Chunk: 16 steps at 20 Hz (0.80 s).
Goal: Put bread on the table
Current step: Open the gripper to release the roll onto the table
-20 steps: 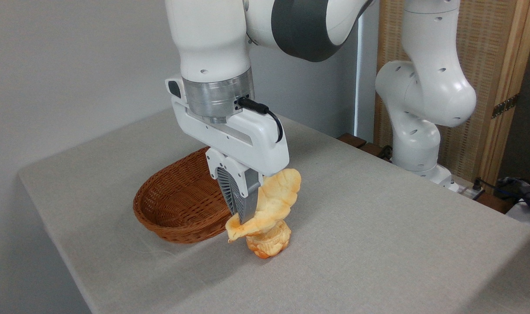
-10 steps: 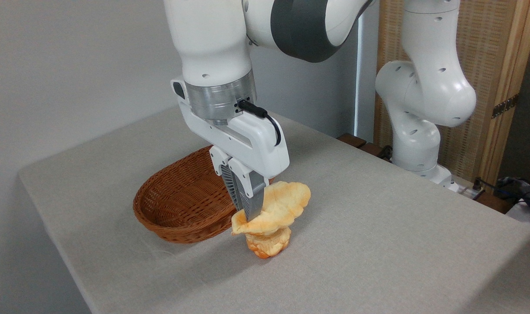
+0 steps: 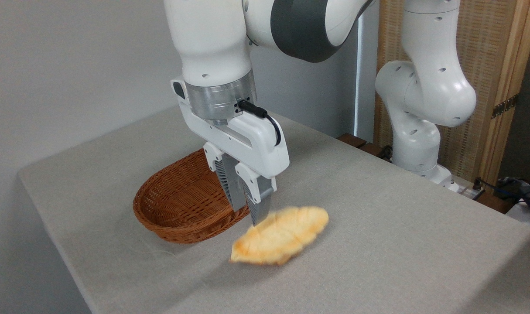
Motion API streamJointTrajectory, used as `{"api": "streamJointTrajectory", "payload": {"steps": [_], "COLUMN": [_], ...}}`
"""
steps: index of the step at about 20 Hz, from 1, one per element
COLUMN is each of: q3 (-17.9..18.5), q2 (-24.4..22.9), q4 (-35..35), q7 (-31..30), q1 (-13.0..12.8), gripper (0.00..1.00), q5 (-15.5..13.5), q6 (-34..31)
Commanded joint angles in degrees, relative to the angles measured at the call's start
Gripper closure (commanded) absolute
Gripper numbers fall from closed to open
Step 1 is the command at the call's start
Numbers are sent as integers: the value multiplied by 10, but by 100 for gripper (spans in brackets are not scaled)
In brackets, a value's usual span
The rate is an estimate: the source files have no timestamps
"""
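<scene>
Bread (image 3: pixel 280 235): flat, golden-orange, motion-blurred, lying low over the grey table (image 3: pixel 400 226), just right of the wicker basket (image 3: pixel 182 205); contact with the cloth not certain. Gripper (image 3: pixel 247 211) directly above the bread's upper left edge, pointing down. Jaws parted, gap visible between the two ribbed fingers (image 3: pixel 258 203), holding nothing. Basket interior appears empty where visible.

Pincer (image 3: pixel 247 208) downward, fingers (image 3: pixel 259 205) parted, empty.
</scene>
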Motion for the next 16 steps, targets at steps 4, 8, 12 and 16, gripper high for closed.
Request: {"api": "streamJointTrajectory", "payload": {"steps": [4,8,12,16], "q3": [8,7,2,-2], "q2": [-6,-6,-7,-16], "q4": [-2,-1,0,1], "q7": [13,13,4,-26], "q1": [-6,-5,-7,-8], "gripper": [0,0,0,0], "q5": [-13,-13,-13,-13], "q6": [-11,-11,-11,-11]}}
